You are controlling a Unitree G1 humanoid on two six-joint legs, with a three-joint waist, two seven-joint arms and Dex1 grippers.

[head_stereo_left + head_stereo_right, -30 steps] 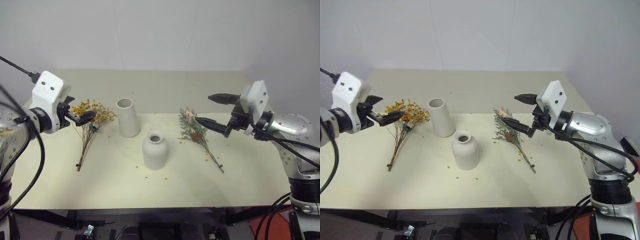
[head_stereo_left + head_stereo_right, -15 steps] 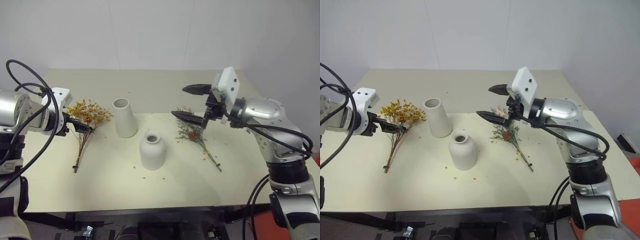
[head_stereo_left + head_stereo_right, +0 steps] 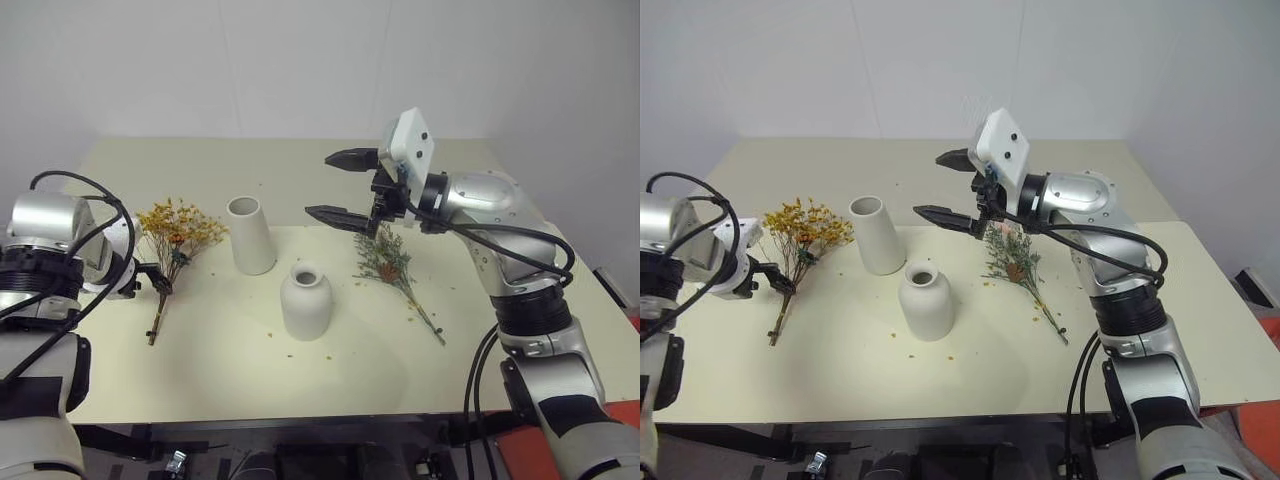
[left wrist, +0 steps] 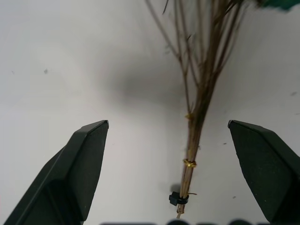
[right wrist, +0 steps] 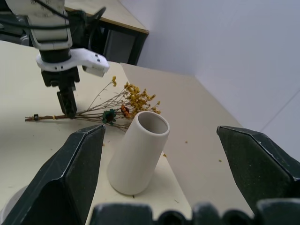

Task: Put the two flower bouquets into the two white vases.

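The yellow-orange bouquet [image 3: 178, 228] lies on the table's left side, its thin brown stems [image 4: 195, 123] running toward the front. My left gripper [image 3: 157, 281] points down over those stems, open, with one finger on each side and nothing held. To the right of that bouquet stands the tall tapered vase [image 3: 251, 235], and in front of it the round narrow-necked vase [image 3: 306, 302]. The grey-green bouquet [image 3: 388, 259] lies to the right of the vases. My right gripper [image 3: 318, 185] hovers open and empty above the table, between the tall vase [image 5: 138, 159] and the grey-green bouquet, facing left.
The cream table [image 3: 230, 370] carries small fallen crumbs around the round vase. Its front edge is near me, and a white wall stands behind it. Another table [image 5: 108, 18] shows in the background of the right wrist view.
My left gripper has dropped and tipped downward from the yellow blossoms to straddle the stems. My right gripper has swung left and up, off the grey-green bouquet. Both stayed open.
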